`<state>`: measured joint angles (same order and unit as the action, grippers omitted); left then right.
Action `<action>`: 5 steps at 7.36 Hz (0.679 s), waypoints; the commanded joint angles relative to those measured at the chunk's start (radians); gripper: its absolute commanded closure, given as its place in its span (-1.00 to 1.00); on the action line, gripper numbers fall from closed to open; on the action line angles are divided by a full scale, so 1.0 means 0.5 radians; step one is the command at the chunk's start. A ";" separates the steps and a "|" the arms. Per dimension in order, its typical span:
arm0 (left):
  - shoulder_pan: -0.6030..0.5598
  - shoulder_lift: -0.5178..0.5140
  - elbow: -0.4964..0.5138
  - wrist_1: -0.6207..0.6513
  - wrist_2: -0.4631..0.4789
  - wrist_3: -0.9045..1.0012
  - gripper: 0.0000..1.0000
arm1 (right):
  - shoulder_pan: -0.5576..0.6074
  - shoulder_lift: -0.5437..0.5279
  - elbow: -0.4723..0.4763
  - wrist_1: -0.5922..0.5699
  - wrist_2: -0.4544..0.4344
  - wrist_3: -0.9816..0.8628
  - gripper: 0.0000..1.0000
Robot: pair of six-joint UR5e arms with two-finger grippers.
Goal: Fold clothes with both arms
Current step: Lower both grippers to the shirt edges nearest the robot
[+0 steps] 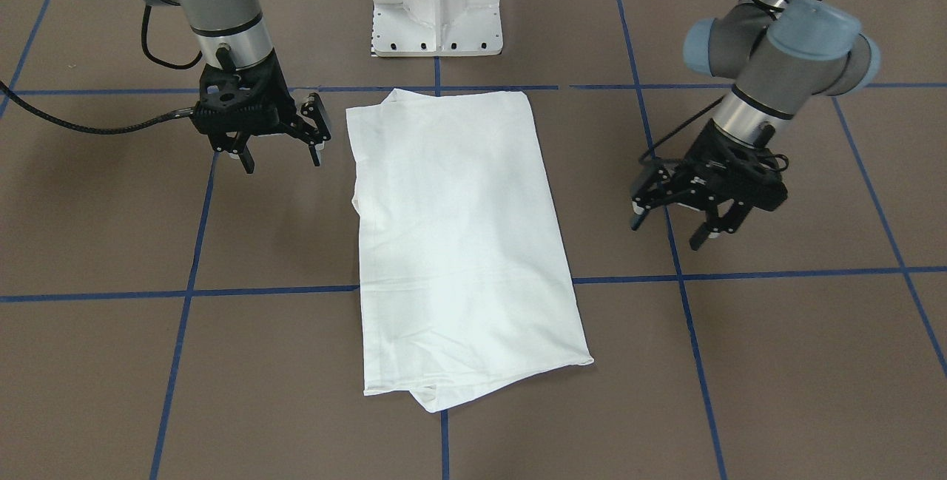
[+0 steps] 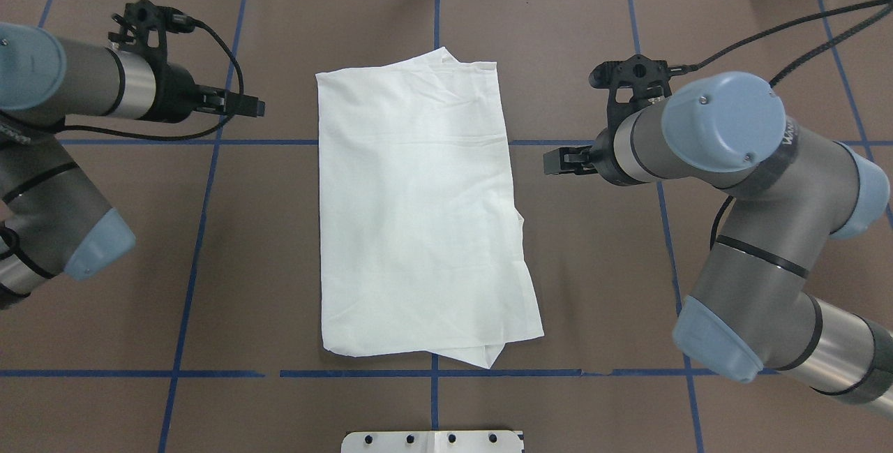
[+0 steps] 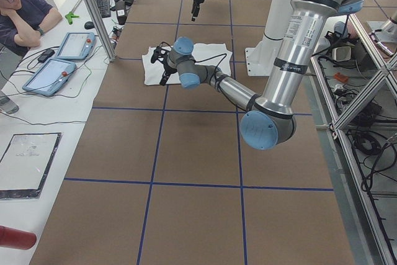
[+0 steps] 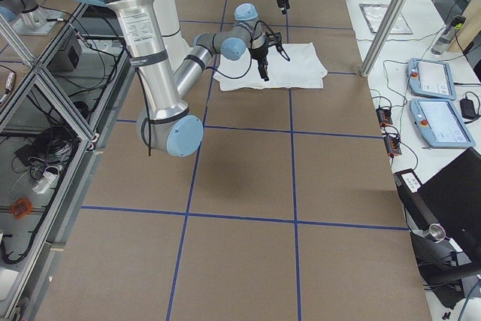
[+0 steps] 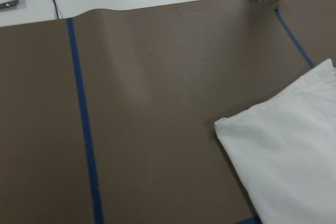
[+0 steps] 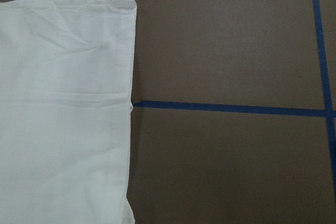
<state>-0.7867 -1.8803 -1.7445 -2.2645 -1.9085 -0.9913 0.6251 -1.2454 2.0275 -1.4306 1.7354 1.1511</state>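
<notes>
The clothes are one white shirt (image 1: 459, 243), folded into a long rectangle and lying flat mid-table (image 2: 418, 216). A small folded corner sticks out at its far end. My left gripper (image 1: 666, 234) hovers open beside the shirt's long edge, a short gap away, holding nothing; from overhead it (image 2: 252, 107) shows side-on. On the opposite side my right gripper (image 1: 282, 165) also stands open and empty, close to the shirt's other edge (image 2: 556, 161). The left wrist view catches one shirt corner (image 5: 289, 150). The right wrist view shows a shirt edge (image 6: 63, 119). Neither gripper touches the cloth.
The white pedestal base (image 1: 436, 7) stands at the robot's side of the table, just behind the shirt. Blue tape lines (image 2: 202, 229) grid the brown tabletop. A person (image 3: 25, 10) sits at a side bench with tablets (image 3: 62, 60) beyond the table's far edge.
</notes>
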 commanded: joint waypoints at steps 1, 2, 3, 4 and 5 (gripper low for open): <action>0.430 0.024 -0.247 0.208 0.244 -0.391 -1.00 | -0.032 -0.190 0.019 0.299 -0.004 0.155 -1.00; 0.623 0.027 -0.360 0.376 0.349 -0.577 -1.00 | -0.044 -0.191 0.019 0.299 -0.013 0.155 -1.00; 0.808 0.027 -0.364 0.436 0.472 -0.774 -1.00 | -0.051 -0.191 0.016 0.299 -0.022 0.155 -1.00; 0.919 0.030 -0.352 0.485 0.555 -0.833 -1.00 | -0.057 -0.191 0.016 0.299 -0.025 0.155 -1.00; 0.987 0.027 -0.361 0.574 0.574 -0.952 -1.00 | -0.060 -0.188 0.013 0.299 -0.025 0.155 -1.00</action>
<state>-0.3561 -1.8665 -1.9199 -2.0288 -1.6541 -1.3932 0.5982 -1.3397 2.0354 -1.2818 1.7240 1.2283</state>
